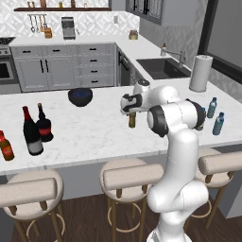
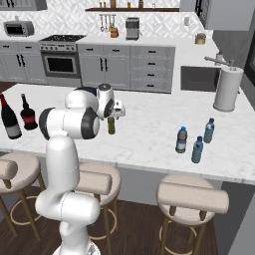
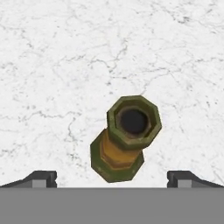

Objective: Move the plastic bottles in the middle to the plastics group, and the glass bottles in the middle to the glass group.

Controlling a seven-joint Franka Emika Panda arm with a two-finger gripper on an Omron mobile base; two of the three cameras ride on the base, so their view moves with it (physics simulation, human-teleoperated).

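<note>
I've got the gripper [image 3: 112, 177] spread wide and holding nothing, straight above the olive-green beer bottle [image 3: 124, 140], which stands upright on the marble counter [image 3: 52, 65] right under the fingertips, its open mouth between them. It's slim rigid glass, probably light, slick and easy to tip, so I'd clamp the neck just under the lip. From the base cameras my own hand hides most of it, label unreadable.

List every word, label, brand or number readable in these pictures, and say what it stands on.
No text is readable.
Wine bottle: pale grey label, too blurred to read.
Squat dark bottle: red label, no legible print.
Water bottles: blue bands, too small to read.
Beer bottle: amber band, blank.
</note>
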